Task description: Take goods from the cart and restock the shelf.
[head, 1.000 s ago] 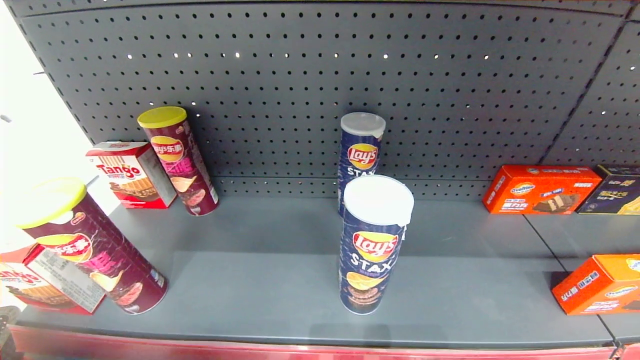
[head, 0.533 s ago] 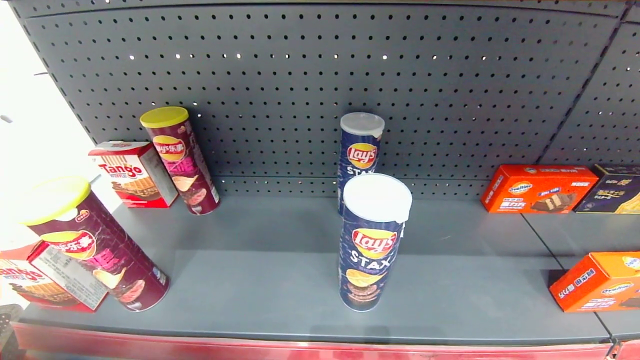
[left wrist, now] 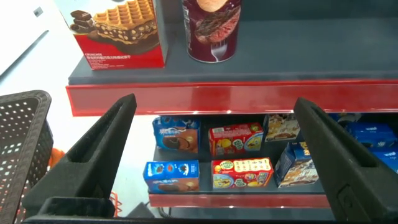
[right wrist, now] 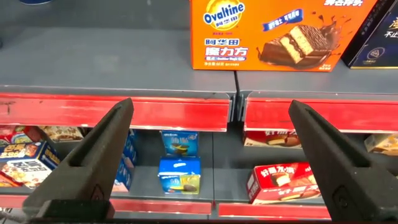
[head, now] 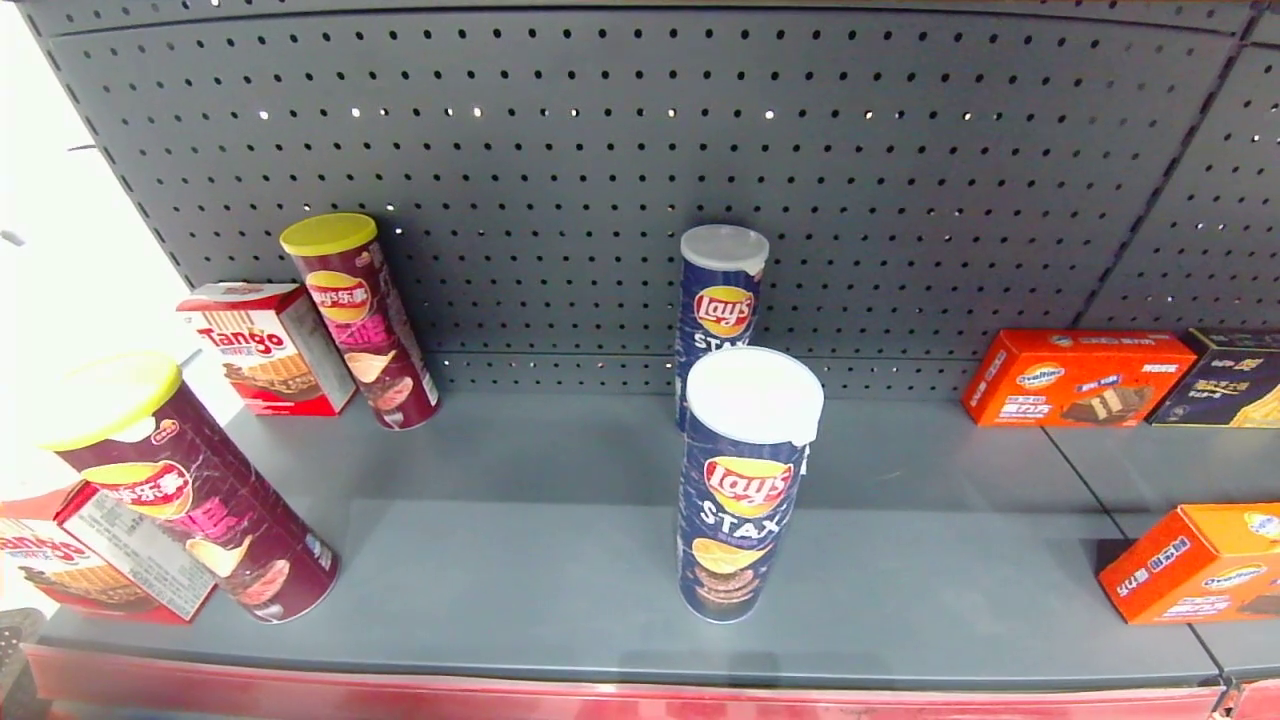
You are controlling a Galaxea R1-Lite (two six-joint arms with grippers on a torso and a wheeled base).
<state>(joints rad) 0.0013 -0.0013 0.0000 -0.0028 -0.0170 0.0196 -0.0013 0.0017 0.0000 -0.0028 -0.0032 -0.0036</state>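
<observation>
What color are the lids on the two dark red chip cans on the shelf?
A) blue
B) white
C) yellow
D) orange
C: the back dark red can and the front dark red can both have yellow lids. The white lid is on the front blue can.

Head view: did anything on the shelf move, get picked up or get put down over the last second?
Nothing on the shelf moved, and nothing was taken hold of or let go. The whole picture shifted slightly early on, which is the camera's own move. The front blue can, the rear blue can, the maroon can at the back and the orange box at the back stand where they were.
</observation>
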